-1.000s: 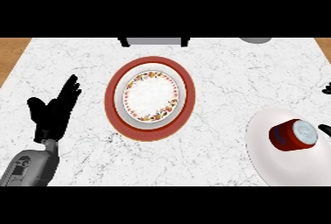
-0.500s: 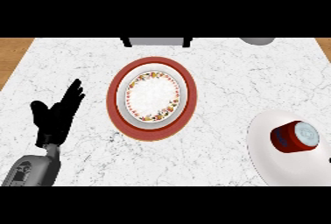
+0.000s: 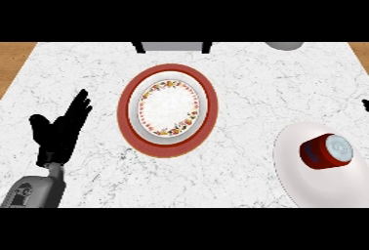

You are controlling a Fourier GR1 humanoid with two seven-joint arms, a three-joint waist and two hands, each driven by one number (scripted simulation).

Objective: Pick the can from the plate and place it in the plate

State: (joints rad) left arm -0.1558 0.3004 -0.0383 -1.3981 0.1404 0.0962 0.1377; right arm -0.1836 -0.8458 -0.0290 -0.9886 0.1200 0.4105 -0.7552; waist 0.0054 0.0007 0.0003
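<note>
Marble counter (image 3: pixel 238 180): left hand (image 3: pixel 59 131) spread & idle; red can (image 3: pixel 326 150) on white plate (image 3: pixel 302 171) near-right wants a side grasp, then a level carry to floral plate (image 3: pixel 169 108).

White marbled counter (image 3: pixel 238 88) — wood floor (image 3: pixel 14 58) visible past its left edge. At the far edge, a dark-legged grey object (image 3: pixel 172 47); near the far right corner — a grey rounded object (image 3: pixel 284 45), cropped.

Left robot hand (image 3: pixel 59 131) open at left edge, fingers straight, grey forearm below; right barely visible at right edge.
</note>
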